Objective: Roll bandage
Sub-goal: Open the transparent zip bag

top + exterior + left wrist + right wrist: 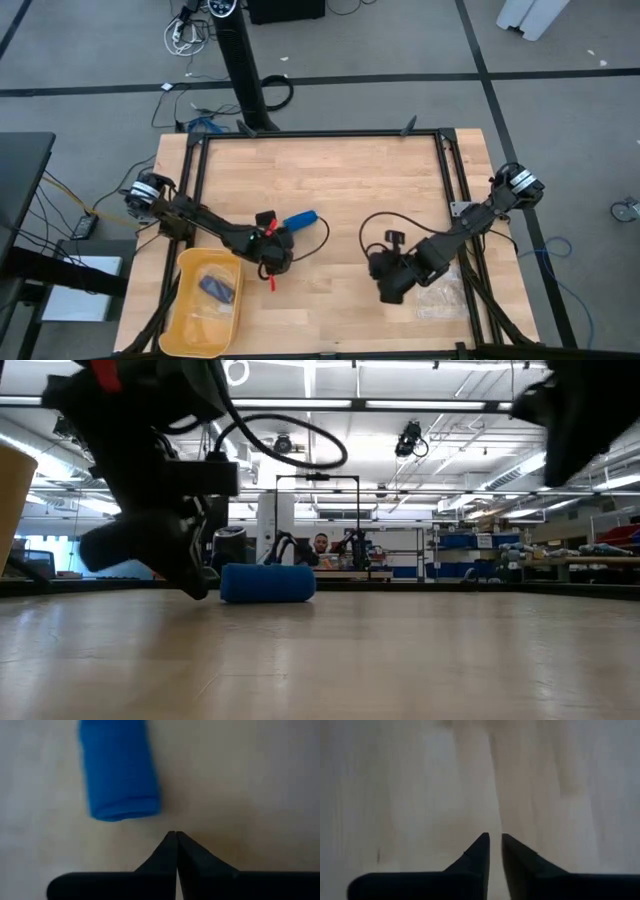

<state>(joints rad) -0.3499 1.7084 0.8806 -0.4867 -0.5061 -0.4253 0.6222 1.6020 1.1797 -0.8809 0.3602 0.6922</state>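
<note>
One rolled bandage (299, 219) lies beside the left pincer (277, 262).

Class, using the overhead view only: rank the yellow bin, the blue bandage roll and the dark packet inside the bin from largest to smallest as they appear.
1. Yellow bin, plainly largest.
2 and 3. Bandage roll and dark packet look about alike in size; too close to rank.
</note>
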